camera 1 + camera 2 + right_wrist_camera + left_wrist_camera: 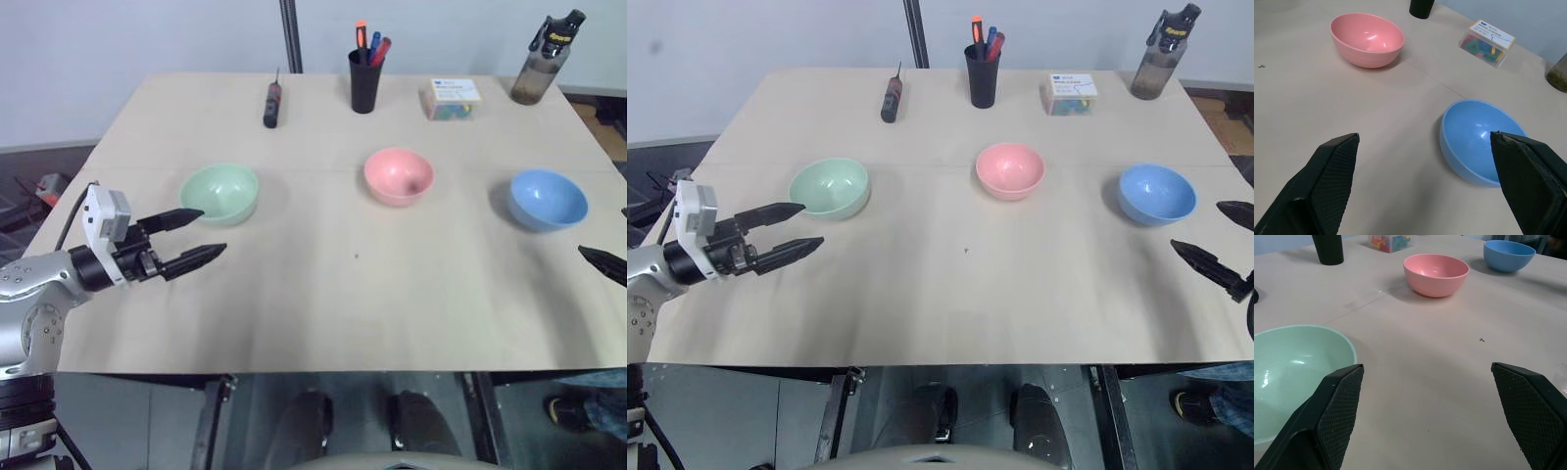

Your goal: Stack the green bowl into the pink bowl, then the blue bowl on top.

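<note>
Three small round smooth plastic bowls sit apart in a row across the middle of the pale wooden desk, all upright and empty: the pale mint-green bowl at centre left of the head frame, the salmon-pink bowl at centre, the sky-blue bowl at centre right. No stacking is done yet. Left tool hovers at lower left, just beside the green bowl's near rim, black fingers spread wide, grasping nothing. Right tool enters at the right edge near the blue bowl, likewise spread and empty. Handling judgement: the bowls look light, rigid and thin-walled, with a glossy finish that may slip; a pinch over the rim, one finger inside and one outside, seems the best hold, since the rounded outer wall offers little purchase. A light bowl could skid or tip if nudged before the fingers close. Along the top of the frame: a black and red screwdriver, a black cup of pens, a small clear box with a white label whose printing is too small to read, and a dark bottle with yellow lettering, also unreadable.
</note>
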Robot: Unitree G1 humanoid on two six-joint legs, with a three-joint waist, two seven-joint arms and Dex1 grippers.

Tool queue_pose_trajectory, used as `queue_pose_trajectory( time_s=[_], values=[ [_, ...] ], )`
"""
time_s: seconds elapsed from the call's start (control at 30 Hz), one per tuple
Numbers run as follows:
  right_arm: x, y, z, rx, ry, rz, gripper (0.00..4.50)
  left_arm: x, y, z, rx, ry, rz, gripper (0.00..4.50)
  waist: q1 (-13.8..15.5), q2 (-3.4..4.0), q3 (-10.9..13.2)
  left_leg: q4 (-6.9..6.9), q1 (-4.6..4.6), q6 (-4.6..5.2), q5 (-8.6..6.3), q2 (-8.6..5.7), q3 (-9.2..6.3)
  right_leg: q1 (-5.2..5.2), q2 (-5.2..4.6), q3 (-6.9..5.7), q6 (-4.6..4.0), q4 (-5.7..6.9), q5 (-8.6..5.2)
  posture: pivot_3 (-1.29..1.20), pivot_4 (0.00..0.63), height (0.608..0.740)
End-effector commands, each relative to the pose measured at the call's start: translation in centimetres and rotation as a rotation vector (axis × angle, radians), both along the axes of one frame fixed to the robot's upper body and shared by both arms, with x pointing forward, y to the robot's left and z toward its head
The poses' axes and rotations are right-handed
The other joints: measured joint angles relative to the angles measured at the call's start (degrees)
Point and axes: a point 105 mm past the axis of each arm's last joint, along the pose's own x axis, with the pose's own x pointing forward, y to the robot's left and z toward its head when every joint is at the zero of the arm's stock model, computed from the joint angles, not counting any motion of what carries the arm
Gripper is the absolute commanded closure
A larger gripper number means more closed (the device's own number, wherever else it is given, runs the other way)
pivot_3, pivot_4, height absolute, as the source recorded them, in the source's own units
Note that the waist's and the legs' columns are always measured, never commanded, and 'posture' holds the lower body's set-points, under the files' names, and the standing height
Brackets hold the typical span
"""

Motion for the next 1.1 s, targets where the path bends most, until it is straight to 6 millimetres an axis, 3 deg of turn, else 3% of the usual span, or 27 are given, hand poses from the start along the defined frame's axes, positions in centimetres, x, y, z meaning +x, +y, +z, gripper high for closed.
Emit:
queue_pose_trajectory(
  time_s=[0.03,0.27,0.47,0.57,0.73,0.97,1.1],
  values=[
    [0.2,0.9,0.8,-0.015,-0.034,0.020,0.00,-0.1,-0.5,1.1,0.000,-0.032,-0.020,0.08,0.0,0.00,0.0,0.00,0.00,0.00,0.00,0.00,0.00,0.00,0.00,0.00,0.00,0.00,0.00,0.00,0.150,0.740],
    [2.3,2.8,-0.4,-0.033,-0.007,0.033,0.00,0.2,-3.6,1.9,-0.063,-0.085,-0.125,0.08,0.0,0.01,0.0,0.00,-0.06,-0.02,0.01,-0.01,0.00,-0.07,-0.04,0.01,0.00,0.03,0.00,0.00,0.150,0.740],
    [7.9,7.9,-1.9,-0.036,-0.036,0.144,0.00,0.5,-7.8,2.4,-0.100,-0.142,-0.235,0.08,-0.4,0.01,0.0,0.06,-0.11,-0.26,0.15,-0.01,0.11,-0.19,0.00,0.08,0.00,0.08,0.02,0.00,0.150,0.740],
    [12.1,11.7,-3.3,-0.087,-0.071,0.196,0.00,0.5,-9.4,2.1,-0.094,-0.165,-0.261,0.08,-0.3,0.02,0.0,0.04,-0.14,-0.27,0.16,-0.02,0.11,-0.27,0.03,0.08,0.00,0.10,0.02,0.00,0.150,0.740],
    [15.8,16.4,-5.0,-0.187,-0.089,0.320,0.00,-0.5,-10.0,2.1,-0.075,-0.186,-0.279,0.08,-1.4,-0.02,0.0,-0.03,-0.33,-0.29,0.17,-0.05,0.13,-0.46,0.07,0.09,0.00,0.04,0.01,0.00,0.150,0.740],
    [18.4,19.9,-6.3,-0.248,-0.076,0.410,0.00,-1.5,-9.8,2.7,-0.063,-0.224,-0.234,0.08,-1.7,0.00,0.0,-0.03,-0.41,-0.31,0.18,-0.08,0.09,-0.52,0.04,0.05,0.00,0.01,0.01,0.00,0.150,0.740],
    [19.0,20.9,-5.9,-0.275,-0.113,0.438,1.62,-1.9,-9.5,2.8,-0.071,-0.231,-0.191,0.00,-1.8,0.01,0.0,-0.04,-0.33,-0.36,0.21,-0.05,0.09,-0.50,0.08,0.07,-0.01,0.08,0.01,0.00,0.150,0.740]
  ],
)
